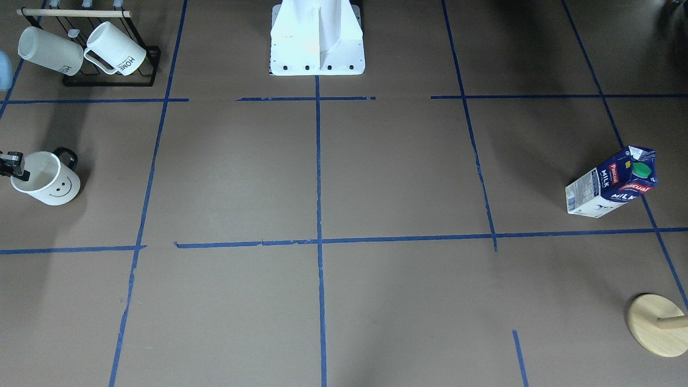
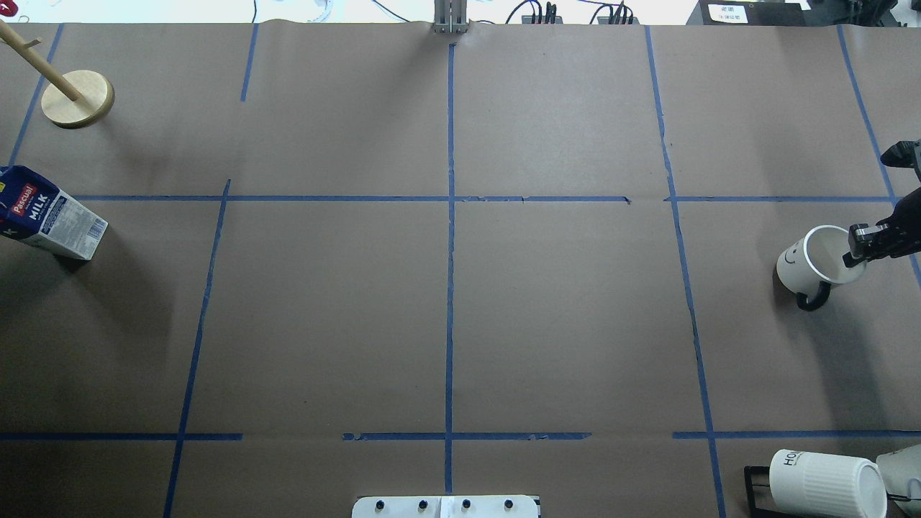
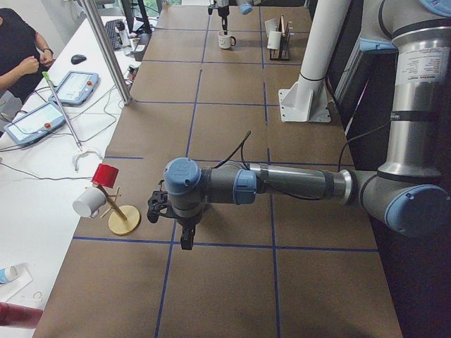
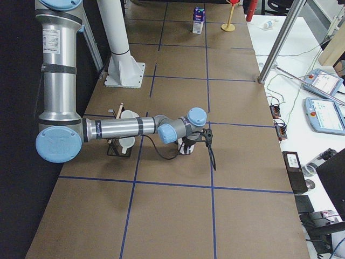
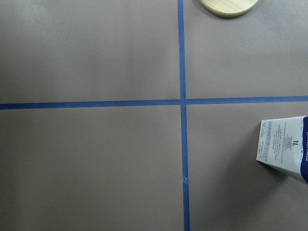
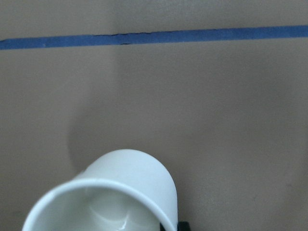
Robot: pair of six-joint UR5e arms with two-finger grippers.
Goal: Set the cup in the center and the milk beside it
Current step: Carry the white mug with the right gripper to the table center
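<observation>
white cup (image 2: 800, 263), rim pinched by closed fingers of the right gripper (image 2: 858, 250) (left gripper (image 3: 184, 241): state unclear), milk (image 2: 54, 219) well apart

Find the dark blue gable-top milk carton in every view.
Front-facing: dark blue gable-top milk carton at right edge, mid-height.
Overhead: carton at left edge, upper half.
Exterior left: not visible.
Exterior right: carton at far top.
Left wrist: carton at right edge.
Right wrist: not in it.
Shared landmark: round wooden stand base near it.

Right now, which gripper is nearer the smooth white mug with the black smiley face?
Right. The right gripper is at the mug's rim; the left gripper hangs at the table's opposite end, by the blue milk carton.
</observation>
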